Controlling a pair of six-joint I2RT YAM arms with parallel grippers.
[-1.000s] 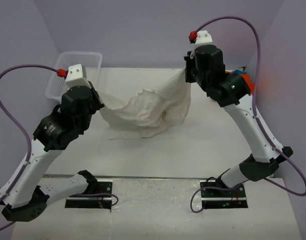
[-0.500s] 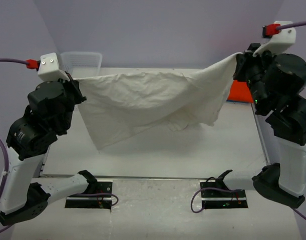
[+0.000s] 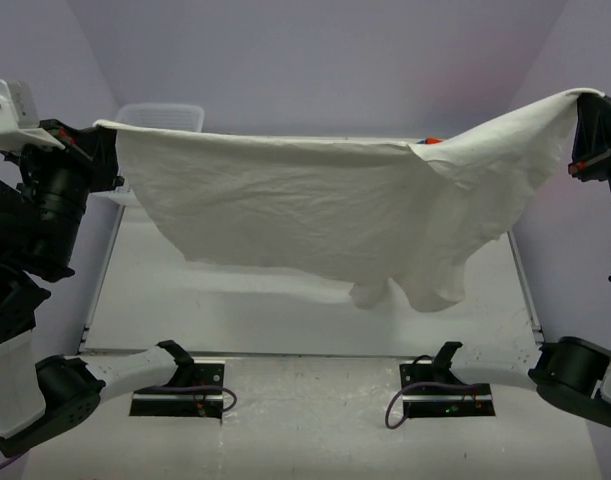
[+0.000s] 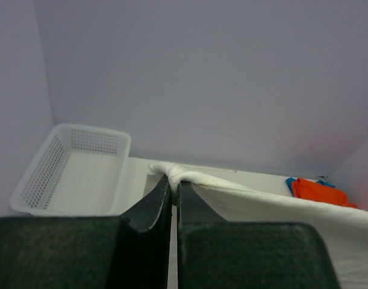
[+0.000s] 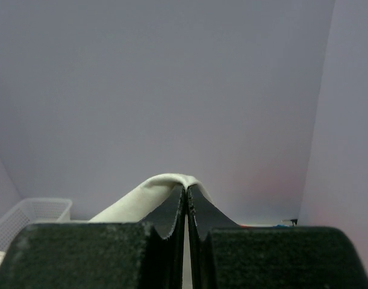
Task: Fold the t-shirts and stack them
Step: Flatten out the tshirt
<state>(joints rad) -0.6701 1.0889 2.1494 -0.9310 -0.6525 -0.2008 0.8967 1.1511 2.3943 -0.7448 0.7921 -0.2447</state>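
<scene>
The large cream t-shirt (image 3: pixel 315 215) hangs stretched wide in the air above the table, held by both grippers. My left gripper (image 3: pixel 103 128) is shut on its left corner; the left wrist view shows the cloth (image 4: pixel 244 195) pinched at the fingertips of that gripper (image 4: pixel 173 180). My right gripper (image 3: pixel 583 100) is shut on the right corner, with the cloth (image 5: pixel 141 195) draped over the tips of that gripper (image 5: pixel 185 191). The orange t-shirt (image 4: pixel 319 191) lies at the table's far right with a blue edge (image 4: pixel 290 182) beside it; from above only a sliver of orange (image 3: pixel 432 141) shows.
A white mesh basket (image 3: pixel 165 116) stands at the table's far left, also seen in the left wrist view (image 4: pixel 69 171). The table (image 3: pixel 285 310) lies under the hanging shirt. Purple walls close in the back and sides.
Both arms have risen and swung far apart. The cream shirt went from hanging slack and bunched between the grippers to a wide sheet stretched in the air.
</scene>
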